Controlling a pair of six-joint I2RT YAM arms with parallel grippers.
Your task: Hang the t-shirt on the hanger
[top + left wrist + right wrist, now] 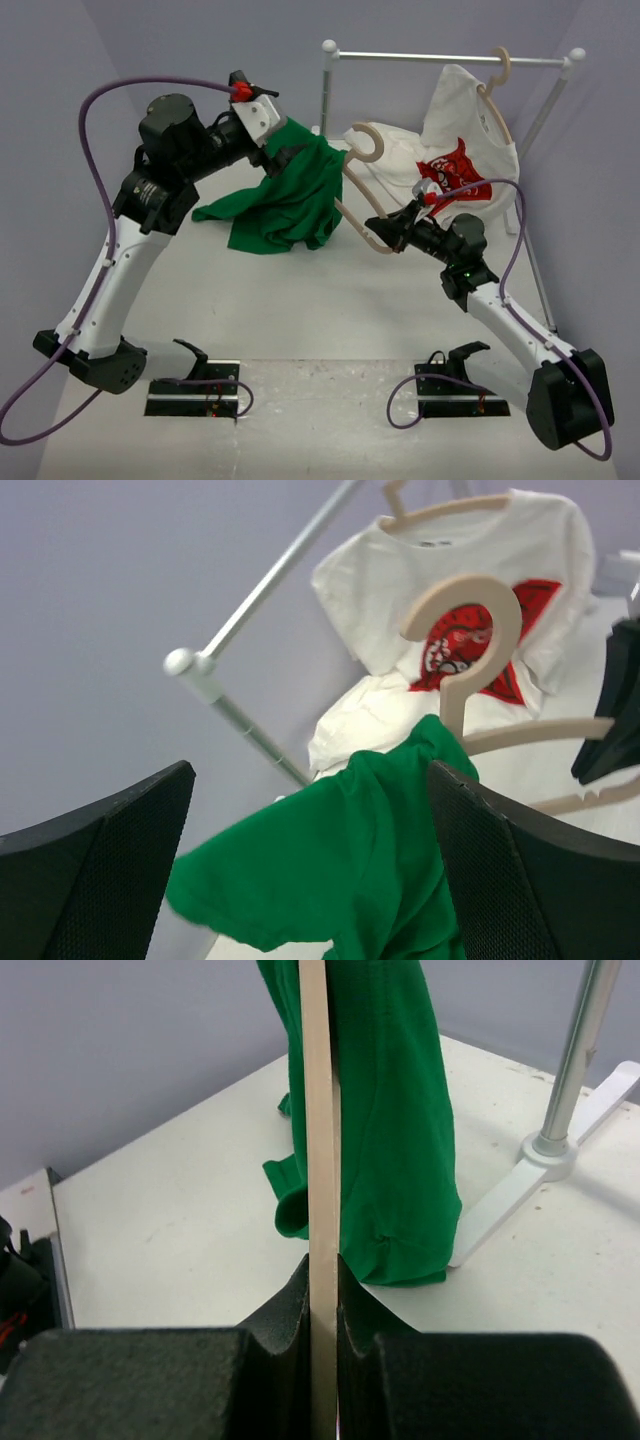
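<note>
Plain green cotton t-shirt (290, 195) draped over one shoulder of thin pale wooden hanger (318, 1110). Right end effector (378, 228) clenched on hanger's other shoulder; left end effector (310, 770) released, straddling cloth. White red-graphic shirt (460, 120) close behind hanger.

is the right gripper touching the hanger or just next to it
Touching. The right wrist view shows the hanger clamped between the right gripper's fingers, both pressed against the wood with no gap.
</note>
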